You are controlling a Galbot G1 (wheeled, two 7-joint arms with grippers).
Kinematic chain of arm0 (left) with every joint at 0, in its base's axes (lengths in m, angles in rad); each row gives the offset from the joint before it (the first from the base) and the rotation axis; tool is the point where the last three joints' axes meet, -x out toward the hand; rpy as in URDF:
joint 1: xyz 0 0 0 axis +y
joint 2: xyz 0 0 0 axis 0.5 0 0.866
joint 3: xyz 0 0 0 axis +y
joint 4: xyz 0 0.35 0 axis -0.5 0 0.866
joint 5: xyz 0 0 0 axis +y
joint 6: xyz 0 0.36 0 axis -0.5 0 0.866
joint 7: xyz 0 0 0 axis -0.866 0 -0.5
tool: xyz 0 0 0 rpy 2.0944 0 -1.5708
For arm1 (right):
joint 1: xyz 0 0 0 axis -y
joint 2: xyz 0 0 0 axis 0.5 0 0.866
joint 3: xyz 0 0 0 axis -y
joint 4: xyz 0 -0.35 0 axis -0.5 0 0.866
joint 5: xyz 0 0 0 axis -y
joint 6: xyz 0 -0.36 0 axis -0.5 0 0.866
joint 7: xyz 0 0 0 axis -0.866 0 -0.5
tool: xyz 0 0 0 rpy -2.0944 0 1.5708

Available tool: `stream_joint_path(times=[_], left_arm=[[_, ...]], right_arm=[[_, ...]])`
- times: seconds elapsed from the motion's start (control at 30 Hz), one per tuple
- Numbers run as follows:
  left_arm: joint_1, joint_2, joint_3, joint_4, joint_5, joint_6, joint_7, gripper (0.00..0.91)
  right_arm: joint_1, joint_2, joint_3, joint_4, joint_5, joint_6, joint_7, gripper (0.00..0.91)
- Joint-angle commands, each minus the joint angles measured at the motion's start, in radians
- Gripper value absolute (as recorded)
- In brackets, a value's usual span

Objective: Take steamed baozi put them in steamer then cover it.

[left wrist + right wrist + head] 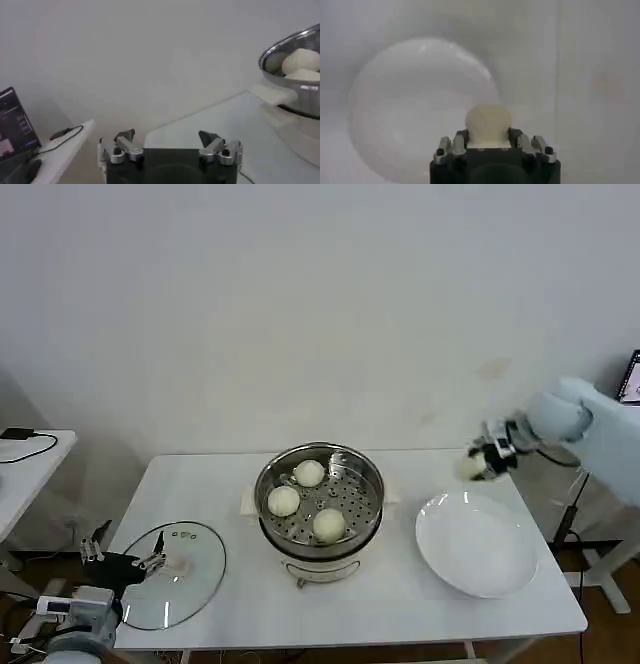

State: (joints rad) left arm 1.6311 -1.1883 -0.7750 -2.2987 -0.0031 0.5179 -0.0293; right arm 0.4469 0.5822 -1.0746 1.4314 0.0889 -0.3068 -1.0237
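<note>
The fingers (516, 138) of your right gripper (488, 142) are clenched on a steamed baozi (488, 122), which in the right wrist view sits between them above the white plate (395, 100). In the head view, that right gripper (487, 456) appears at the right of the frame, raised above the far right part of the desk (400, 594), with the held baozi (468, 468) just over the upper edge of the plate (478, 546). The steamer (320, 502) stands at the centre of the frame on the desk, uncovered, with three more baozi (284, 501) resting on its perforated tray. The cover (178, 574) lies flat on the desk at the lower left of the frame, well apart from the steamer. Your left gripper (125, 564) hangs at the lower left, just beside the cover's left rim. In the left wrist view, its fingers (126, 142) are spread and released, grasping nothing; the left gripper (170, 145) sits at the bottom centre of that frame, and the steamer (295, 75) with its baozi shows at the right edge.
</note>
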Motion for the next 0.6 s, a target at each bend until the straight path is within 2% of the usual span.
stream_joint_path(times=[0.03, 0.27, 0.33, 0.5, 0.6], left_arm=[[-0.006, -0.003, 0.004, 0.006, 0.009, -0.002, 0.0, 0.907], [-0.006, -0.012, 0.001, 0.008, 0.014, -0.003, 0.0, 0.907], [-0.006, -0.014, -0.001, 0.008, 0.015, -0.003, 0.0, 0.907], [-0.008, -0.012, -0.009, 0.013, 0.013, -0.006, 0.001, 0.907], [-0.011, -0.012, -0.01, 0.016, 0.011, -0.006, 0.001, 0.907]], right_arm=[[0.285, 0.283, -0.253, 0.09, 0.308, -0.179, 0.12, 0.554], [0.242, 0.469, -0.27, 0.037, 0.449, -0.295, 0.24, 0.554], [0.227, 0.511, -0.28, 0.039, 0.511, -0.345, 0.295, 0.554], [0.194, 0.569, -0.287, 0.022, 0.575, -0.409, 0.346, 0.554], [0.176, 0.58, -0.285, 0.01, 0.601, -0.42, 0.362, 0.554]])
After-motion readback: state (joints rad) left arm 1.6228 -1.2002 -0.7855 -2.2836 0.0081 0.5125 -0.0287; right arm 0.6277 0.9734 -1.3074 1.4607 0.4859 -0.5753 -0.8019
